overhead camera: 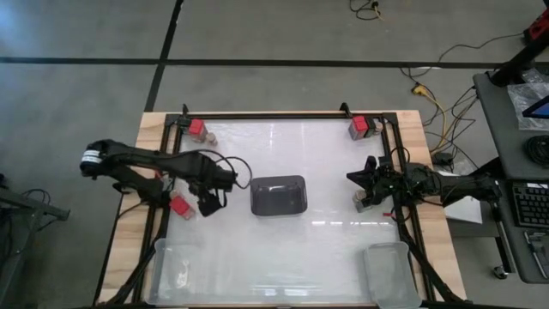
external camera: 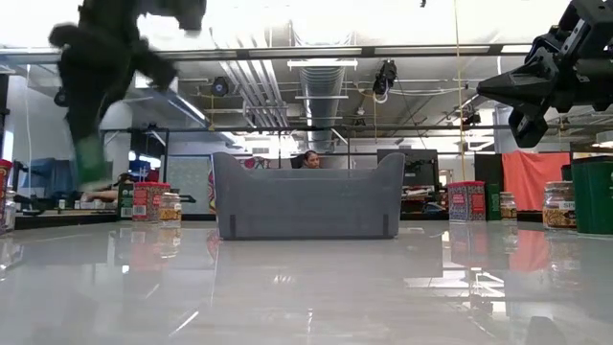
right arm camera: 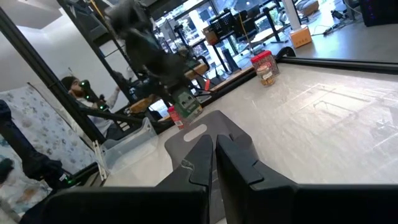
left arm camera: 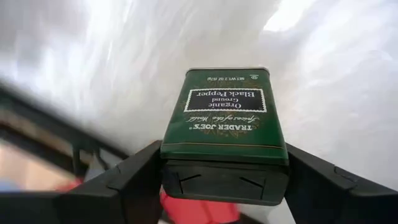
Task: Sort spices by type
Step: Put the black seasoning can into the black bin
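Left wrist view: left tool [left arm camera: 224,180] clamps green pepper tin [left arm camera: 225,121], lifted; carry to bin next. Right tool [right arm camera: 214,155] closed, empty, right of frame.

Bright overhead light, white glare on the table [overhead camera: 283,154], motion-blurred left arm [external camera: 96,86].

Both arms [overhead camera: 146,163] are black, built from jointed segments with exposed black cable loops. The left arm carries a white label band [overhead camera: 89,158] near its base. Each end effector [right arm camera: 214,155] has two matte black angular fingers.
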